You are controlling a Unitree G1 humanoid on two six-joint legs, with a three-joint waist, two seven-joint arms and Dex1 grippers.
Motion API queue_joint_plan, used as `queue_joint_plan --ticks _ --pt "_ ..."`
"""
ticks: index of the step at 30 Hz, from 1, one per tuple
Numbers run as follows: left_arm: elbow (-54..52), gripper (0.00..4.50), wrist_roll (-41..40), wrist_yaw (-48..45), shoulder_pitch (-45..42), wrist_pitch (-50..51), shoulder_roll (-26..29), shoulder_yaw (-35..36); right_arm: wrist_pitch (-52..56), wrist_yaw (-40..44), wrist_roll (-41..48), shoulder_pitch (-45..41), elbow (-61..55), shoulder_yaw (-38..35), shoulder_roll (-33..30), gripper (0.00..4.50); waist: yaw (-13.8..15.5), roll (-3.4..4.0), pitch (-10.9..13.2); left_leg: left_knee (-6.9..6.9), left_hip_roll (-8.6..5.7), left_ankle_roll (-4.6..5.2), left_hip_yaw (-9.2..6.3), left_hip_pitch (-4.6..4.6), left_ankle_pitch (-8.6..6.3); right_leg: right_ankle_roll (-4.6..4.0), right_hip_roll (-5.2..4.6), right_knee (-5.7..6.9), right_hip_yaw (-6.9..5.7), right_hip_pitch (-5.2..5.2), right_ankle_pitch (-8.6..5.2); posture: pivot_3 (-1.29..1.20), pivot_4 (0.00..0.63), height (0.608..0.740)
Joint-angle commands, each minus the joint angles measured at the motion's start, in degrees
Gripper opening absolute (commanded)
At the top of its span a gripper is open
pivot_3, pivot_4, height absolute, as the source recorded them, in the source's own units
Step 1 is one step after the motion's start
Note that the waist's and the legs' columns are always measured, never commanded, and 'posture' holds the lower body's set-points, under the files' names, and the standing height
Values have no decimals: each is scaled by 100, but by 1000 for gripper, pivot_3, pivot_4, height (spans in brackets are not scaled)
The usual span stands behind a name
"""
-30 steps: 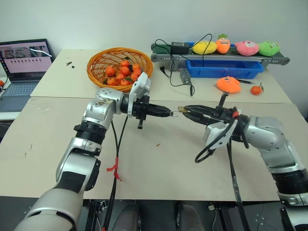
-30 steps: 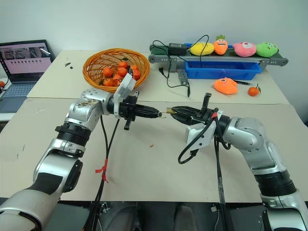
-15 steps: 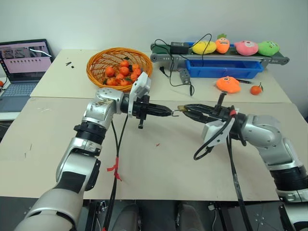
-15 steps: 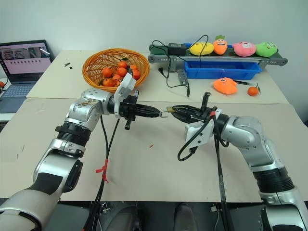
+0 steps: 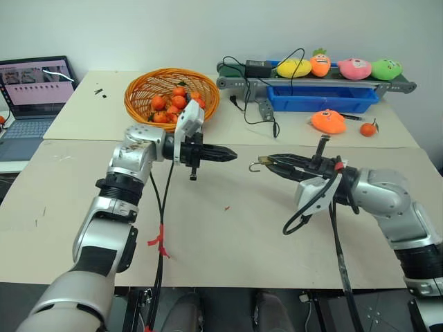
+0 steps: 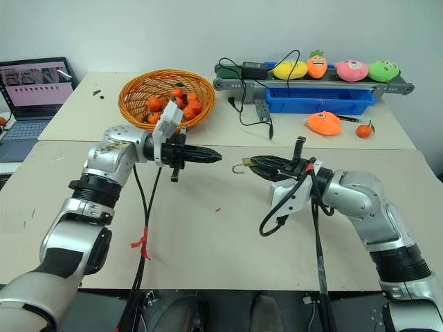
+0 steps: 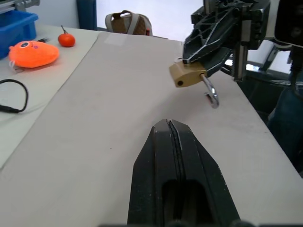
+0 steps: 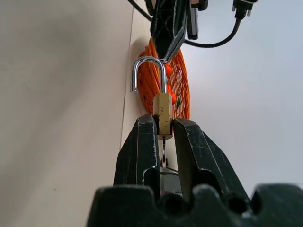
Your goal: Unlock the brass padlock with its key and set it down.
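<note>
The brass padlock (image 7: 188, 75) is a tiny gold body with a thin silver shackle (image 8: 147, 71) swung open, one leg free. My right gripper (image 5: 271, 160) is shut on its body and holds it level above the middle of the table (image 5: 228, 228). A thin silvery sliver (image 8: 163, 150) runs from the body's base back between the fingers; it may be the key. My left gripper (image 5: 232, 153) is shut with nothing seen in it. It points at the padlock from the left, a short gap away.
An orange wicker basket (image 5: 142, 104) of small oranges stands behind the left arm, and a laptop (image 5: 34, 90) sits far left. At the back right are a conveyor with plush toys (image 5: 332, 68), a blue tray (image 5: 322, 99), an orange plush (image 5: 328, 122) and a small orange (image 5: 369, 128). Cables hang under both arms.
My left gripper has drawn back to the left, away from the padlock it was touching, leaving a gap. The right gripper with the padlock has stayed in place.
</note>
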Motion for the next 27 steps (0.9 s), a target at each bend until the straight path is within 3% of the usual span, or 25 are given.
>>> queue_joint_plan --ticks 1,6,16,27 --pt "-283 18 -51 89 -181 18 201 234 495 118 318 159 -285 -62 83 125 -1 0 0 0 0 0 -1 1 0 0 0 0 0 1 0 0 150 740" --pt "-869 18 -175 126 -57 326 356 279 701 240 318 108 -177 147 284 125 2 0 0 0 0 0 -5 0 0 0 0 0 0 0 0 0 150 740" --pt "-2503 18 -610 207 555 1295 806 317 -180 4 -339 -129 636 696 587 125 -20 1 0 0 2 -6 -21 3 3 0 1 3 2 -2 0 0 150 740" --pt "-2950 18 -798 474 784 1511 1001 325 75 369 -152 -511 1191 902 908 125 -21 3 1 -4 2 -14 -22 7 8 0 2 2 4 -1 0 0 150 740"
